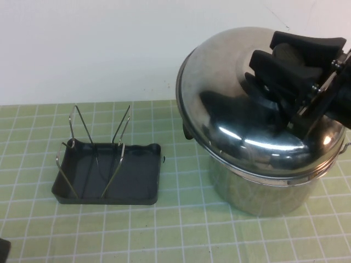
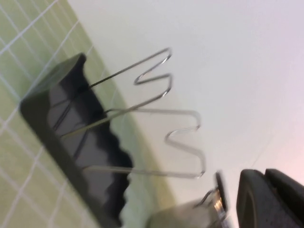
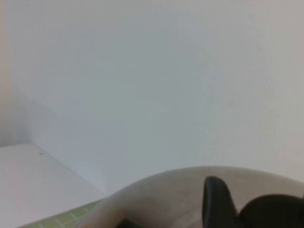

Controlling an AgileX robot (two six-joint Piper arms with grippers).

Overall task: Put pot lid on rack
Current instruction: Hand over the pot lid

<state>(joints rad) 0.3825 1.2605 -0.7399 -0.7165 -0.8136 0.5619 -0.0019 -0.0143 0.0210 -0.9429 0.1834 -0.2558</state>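
Observation:
The pot lid (image 1: 236,109), a shiny steel dome, hangs tilted above the steel pot (image 1: 263,192) at the right, its left edge raised highest. My right gripper (image 1: 290,57) is shut on the lid's black knob (image 1: 286,53). In the right wrist view the lid (image 3: 156,199) and its knob (image 3: 275,211) show beside one black finger (image 3: 216,204). The rack (image 1: 131,175), a dark grey tray with wire prongs, stands at the left with nothing in it; it also shows in the left wrist view (image 2: 71,133). My left gripper (image 1: 3,251) sits low at the near left corner, away from the rack.
The pot stands on a green checked mat (image 1: 181,230) right of the rack, with a white wall behind. A gap of mat lies between the rack and the pot. The pot's side and handle (image 2: 190,216) show in the left wrist view.

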